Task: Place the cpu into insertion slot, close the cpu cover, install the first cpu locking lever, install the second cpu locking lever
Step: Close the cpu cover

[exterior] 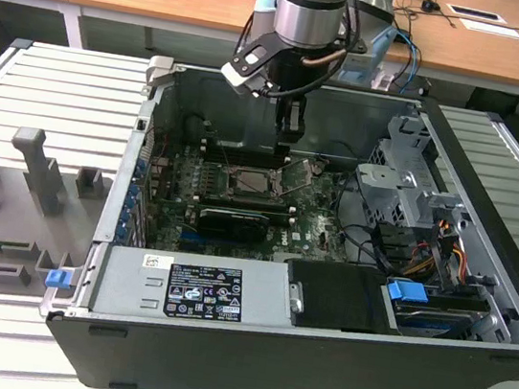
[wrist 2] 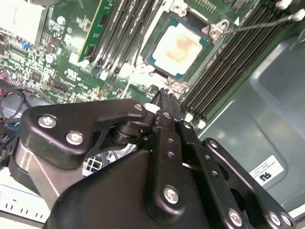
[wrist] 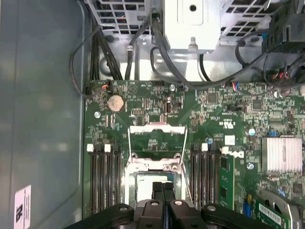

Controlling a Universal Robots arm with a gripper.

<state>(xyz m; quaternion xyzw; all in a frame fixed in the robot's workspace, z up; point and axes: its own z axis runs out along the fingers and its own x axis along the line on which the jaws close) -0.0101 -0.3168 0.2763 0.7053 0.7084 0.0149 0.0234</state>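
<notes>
The cpu (wrist 2: 179, 46) lies silver side up in the insertion slot (exterior: 254, 183) on the green board. The cpu cover (wrist: 157, 129) is swung open and back from the slot; bare board shows through its square cutout. A thin wire locking lever (wrist 2: 257, 23) sticks out free past one corner of the slot. My gripper (exterior: 287, 140) hangs just above the slot's edge, shut with nothing held. In both wrist views its black fingertips (wrist: 163, 187) press together, and the gripper (wrist 2: 164, 97) points at the slot's near edge.
Long black memory slots (wrist: 105, 176) flank the socket on both sides. Black cables (wrist: 162, 52) and a metal drive cage (exterior: 406, 181) stand beyond the cover. A power supply box (exterior: 193, 287) fills the case front. Grey fixtures (exterior: 40, 173) sit on the slatted table outside.
</notes>
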